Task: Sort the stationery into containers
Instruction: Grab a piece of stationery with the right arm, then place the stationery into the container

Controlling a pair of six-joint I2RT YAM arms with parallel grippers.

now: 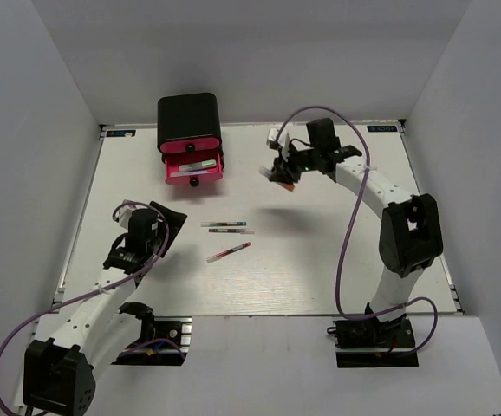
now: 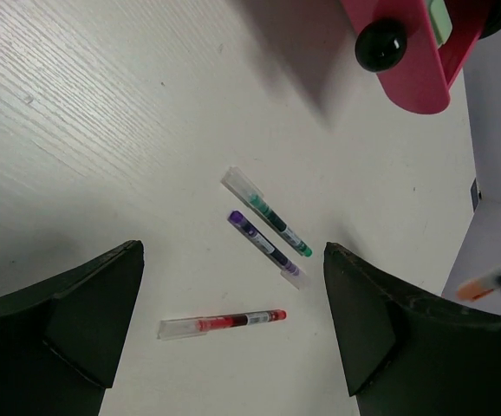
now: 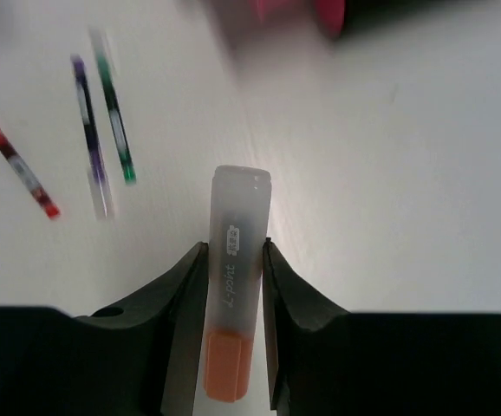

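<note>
Orange marker (image 3: pixel 237 286) sits clamped in the right gripper (image 3: pixel 234 249): jaws closed narrow on the barrel, one finger pressing each side. Stubby body, frosted translucent cap pointing away from the wrist, solid orange end toward it. Dark print runs along the barrel, too blurred to read.

In the top view it's held off the table, upper centre-right of frame, just right of the cabinet (image 1: pixel 188 117). Cabinet is black and rounded, with the lower pink drawer (image 1: pixel 194 169) pulled out at the front and a round black knob (image 2: pixel 381 43) on it. Something pale lies in the drawer, too small to identify.

Three thin pens lie mid-table, clear barrels:
- green-ink pen (image 2: pixel 268 212) and purple-ink pen (image 2: pixel 263 243), parallel, just beside each other
- red pen (image 2: pixel 224 323), apart from the pair, at a different angle

Printed bands on the barrels, not legible.

Left gripper (image 2: pixel 233 253) is spread wide with nothing between the fingers, hovering left of the pens at mid-left of the top view.

White wood-grain table (image 1: pixel 320 277) is bare to the right of the pens and along the lower edge. Grey walls (image 1: pixel 25 130) close in left, right and top.
</note>
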